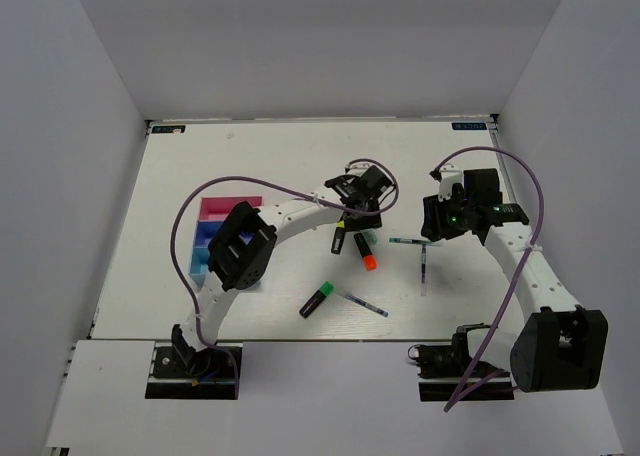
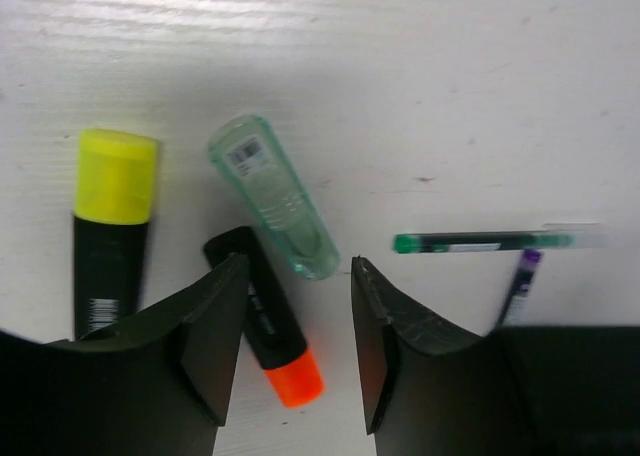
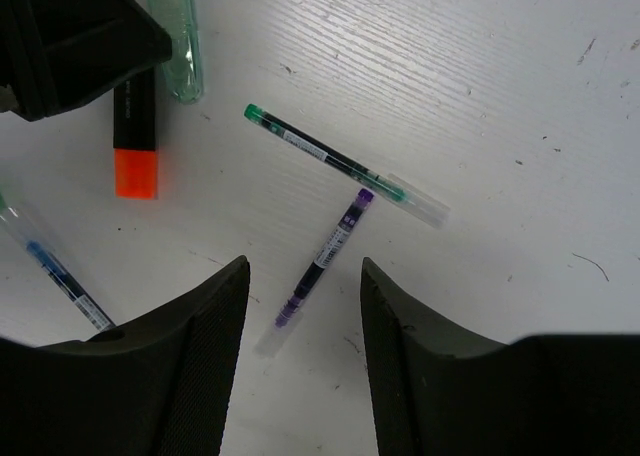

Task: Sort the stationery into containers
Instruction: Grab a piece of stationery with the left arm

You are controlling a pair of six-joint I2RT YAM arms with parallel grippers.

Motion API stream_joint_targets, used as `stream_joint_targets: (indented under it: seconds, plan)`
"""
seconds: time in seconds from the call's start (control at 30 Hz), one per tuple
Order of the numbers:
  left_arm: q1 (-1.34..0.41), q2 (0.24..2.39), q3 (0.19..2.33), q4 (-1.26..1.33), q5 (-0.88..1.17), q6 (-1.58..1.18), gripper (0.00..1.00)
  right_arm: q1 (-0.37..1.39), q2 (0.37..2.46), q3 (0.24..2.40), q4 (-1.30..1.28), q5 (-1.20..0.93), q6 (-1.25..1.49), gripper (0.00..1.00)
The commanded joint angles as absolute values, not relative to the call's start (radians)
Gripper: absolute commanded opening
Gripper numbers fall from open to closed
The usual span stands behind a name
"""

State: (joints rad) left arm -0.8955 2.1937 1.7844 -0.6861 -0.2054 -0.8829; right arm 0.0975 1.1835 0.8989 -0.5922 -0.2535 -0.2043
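Observation:
My left gripper (image 1: 360, 204) is open and empty, low over the table. In the left wrist view its jaws (image 2: 298, 276) straddle the black body of an orange-capped highlighter (image 2: 270, 321). A pale teal marker (image 2: 272, 194) ends just ahead of the fingertips. A yellow-capped highlighter (image 2: 115, 216) lies to the left. My right gripper (image 1: 440, 223) is open and empty; its jaws (image 3: 303, 271) hover above a thin purple pen (image 3: 325, 261), with a green pen (image 3: 335, 161) beyond. The pink, blue and light blue trays (image 1: 212, 226) stand at the left, partly hidden by my left arm. The small pink piece is out of view.
A green-capped highlighter (image 1: 317, 300) and a thin blue pen (image 1: 365, 304) lie near the table's front edge. The blue pen also shows in the right wrist view (image 3: 55, 271). White walls enclose the table. Purple cables loop over both arms.

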Motion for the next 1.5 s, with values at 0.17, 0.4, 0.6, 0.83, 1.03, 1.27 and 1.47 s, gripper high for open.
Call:
stream_joint_targets:
  seconds: [0.17,0.4,0.6,0.83,1.03,1.27,1.47]
  plan:
    - [-0.908,2.255,1.928,-0.745,-0.299,-0.977,0.57,0.091,1.134,0.904,-0.587,-0.276,-0.193,0.52]
    - [-0.907,2.296,1.962,-0.766,-0.311,-0.977,0.57,0.091,1.117,0.902,-0.589,-0.284,-0.192,0.52]
    - [-0.904,2.339,2.003,-0.820,-0.325,-0.983,0.57,0.092,1.108,0.904,-0.594,-0.288,-0.192,0.52]
    - [-0.905,2.399,2.052,-0.897,-0.316,-0.992,0.57,0.081,1.088,0.908,-0.592,-0.287,-0.184,0.52]
    - [-0.902,2.431,2.062,-0.959,-0.301,-0.985,0.57,0.074,1.069,0.905,-0.594,-0.305,-0.179,0.52]
    - [-0.899,2.441,2.045,-1.026,-0.295,-0.988,0.50,0.070,1.049,0.905,-0.597,-0.324,-0.173,0.52]
    - [-0.897,2.428,2.011,-1.132,-0.307,-0.917,0.50,0.052,1.031,0.907,-0.597,-0.345,-0.169,0.52]
